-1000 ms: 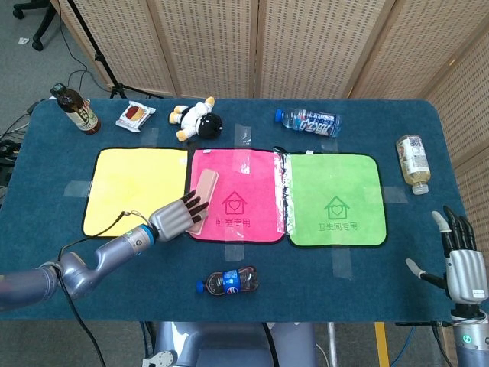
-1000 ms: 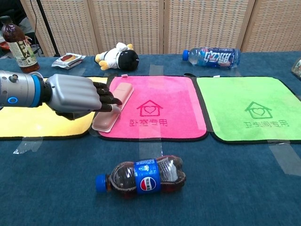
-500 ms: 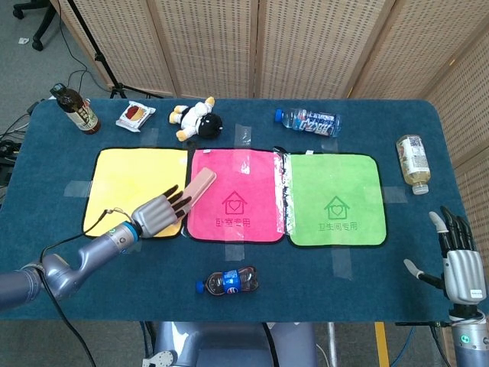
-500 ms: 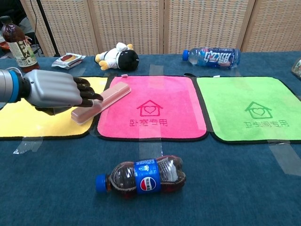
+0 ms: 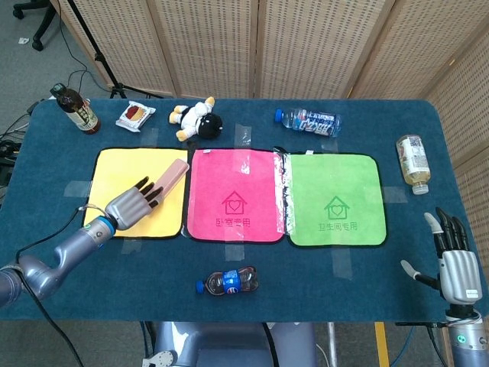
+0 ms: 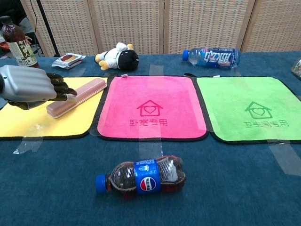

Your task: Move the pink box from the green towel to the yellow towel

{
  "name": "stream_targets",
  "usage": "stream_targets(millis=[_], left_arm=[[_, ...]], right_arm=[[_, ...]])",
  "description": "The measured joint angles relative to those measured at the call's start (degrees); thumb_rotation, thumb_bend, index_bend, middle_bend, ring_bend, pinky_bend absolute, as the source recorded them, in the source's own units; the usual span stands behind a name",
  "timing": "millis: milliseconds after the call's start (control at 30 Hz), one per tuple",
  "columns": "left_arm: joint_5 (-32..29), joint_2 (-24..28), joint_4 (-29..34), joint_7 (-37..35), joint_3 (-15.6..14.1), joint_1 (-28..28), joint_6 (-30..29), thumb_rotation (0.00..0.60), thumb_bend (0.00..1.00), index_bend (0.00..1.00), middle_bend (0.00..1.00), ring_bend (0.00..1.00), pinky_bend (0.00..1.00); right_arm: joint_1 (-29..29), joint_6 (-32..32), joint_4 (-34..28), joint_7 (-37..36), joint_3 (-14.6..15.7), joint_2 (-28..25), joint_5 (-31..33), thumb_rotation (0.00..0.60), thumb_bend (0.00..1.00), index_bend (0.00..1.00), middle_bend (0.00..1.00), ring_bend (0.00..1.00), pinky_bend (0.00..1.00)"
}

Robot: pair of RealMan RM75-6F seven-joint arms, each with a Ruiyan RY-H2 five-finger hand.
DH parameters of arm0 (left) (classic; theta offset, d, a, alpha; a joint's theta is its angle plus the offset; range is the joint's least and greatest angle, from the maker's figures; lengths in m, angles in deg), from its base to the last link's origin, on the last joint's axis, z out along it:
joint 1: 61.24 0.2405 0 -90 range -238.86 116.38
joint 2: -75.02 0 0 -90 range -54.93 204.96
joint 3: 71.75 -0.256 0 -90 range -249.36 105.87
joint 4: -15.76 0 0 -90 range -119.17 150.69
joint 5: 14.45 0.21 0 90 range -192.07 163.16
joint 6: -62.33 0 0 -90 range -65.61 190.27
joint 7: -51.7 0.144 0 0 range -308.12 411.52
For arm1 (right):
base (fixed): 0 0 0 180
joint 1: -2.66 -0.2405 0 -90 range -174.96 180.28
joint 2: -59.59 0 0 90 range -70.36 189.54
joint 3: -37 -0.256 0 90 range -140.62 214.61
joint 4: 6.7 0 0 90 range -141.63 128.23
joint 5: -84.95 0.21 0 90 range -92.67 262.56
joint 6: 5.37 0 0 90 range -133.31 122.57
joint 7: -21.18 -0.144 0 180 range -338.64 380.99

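Observation:
The pink box [image 5: 170,177] is a long flat case, held slanted over the right part of the yellow towel [image 5: 114,170]. My left hand [image 5: 131,206] grips its near end, fingers on top of it. In the chest view the same left hand [image 6: 31,86] holds the pink box [image 6: 77,96] just above the yellow towel [image 6: 28,123]; whether the box touches the cloth I cannot tell. The green towel [image 5: 335,200] lies bare at the right, also seen as the green towel [image 6: 254,110]. My right hand [image 5: 455,267] is open at the table's near right corner.
A pink towel [image 5: 233,197] lies between the two towels. A cola bottle [image 5: 228,282] lies near the front edge. Along the back stand a tea bottle [image 5: 76,108], a snack packet [image 5: 135,115], a plush toy [image 5: 197,119] and a water bottle [image 5: 309,121]. Another bottle [image 5: 413,162] lies far right.
My left hand has carried the pink box leftward, from the pink towel's left edge to over the yellow towel. The right hand has stayed nearly still.

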Motion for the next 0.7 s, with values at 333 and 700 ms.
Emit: stream_targets(millis=[333,700], left_arm=[[-0.09,2.30,-0.03,-0.88,-1.02,2.01,-0.69,0.600,0.93,0.00,0.00,0.00,0.00],[-0.64,5.03,-1.40,-2.58,-2.15,4.91,-1.75,0.600,0.93,0.00,0.00,0.00,0.00]], right_arm=[[0.09,-0.16,-0.35,0.06,0.00,-0.10,-0.07,0.600,0.16,0.03,0.00,0.00,0.00],[0.13,-0.29,-0.62,0.34,0.18,-0.12,-0.40,0.600,0.16,0.03,0.00,0.00,0.00]])
